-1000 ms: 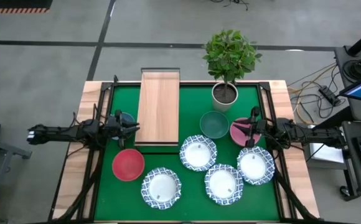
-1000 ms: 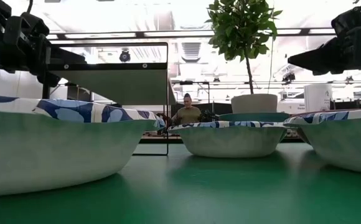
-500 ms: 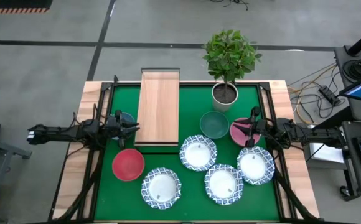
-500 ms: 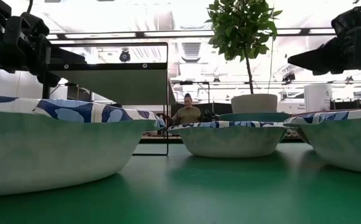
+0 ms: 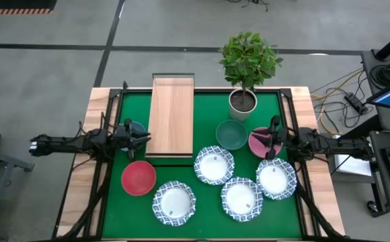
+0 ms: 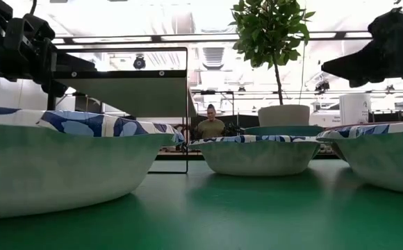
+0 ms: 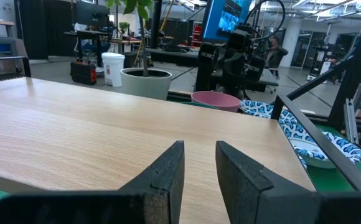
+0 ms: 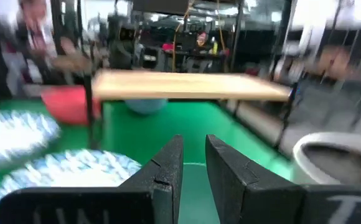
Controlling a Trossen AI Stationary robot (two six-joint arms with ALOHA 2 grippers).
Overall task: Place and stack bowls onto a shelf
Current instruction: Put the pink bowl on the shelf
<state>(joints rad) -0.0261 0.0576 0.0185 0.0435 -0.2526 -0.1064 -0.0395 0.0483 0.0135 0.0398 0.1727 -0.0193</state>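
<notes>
The light-wood shelf point(image 5: 173, 115) stands on its black frame at the mat's far left. My left gripper point(image 5: 146, 139) hovers by its left near corner, narrowly open, looking across the board point(image 7: 106, 130). The blue bowl point(image 5: 136, 128) sits under that arm. The red bowl point(image 5: 138, 177) rests on the mat's near left. Four white, blue-rimmed bowls point(image 5: 214, 165) point(image 5: 174, 203) point(image 5: 241, 197) point(image 5: 276, 178) lie near the front. The teal bowl point(image 5: 231, 134) sits mid-mat. My right gripper point(image 5: 269, 140) hovers narrowly open above the pink bowl point(image 5: 262, 142).
A potted plant in a white pot point(image 5: 243, 101) stands at the far edge, right of the shelf. Black frame rails point(image 5: 114, 107) run along both sides of the green mat point(image 5: 205, 111). Bare mat lies between shelf and plant. A person point(image 6: 210, 125) sits far behind the table.
My right gripper has turned a little in place in the low view; which way does not show. The bowls and the left arm stand as before.
</notes>
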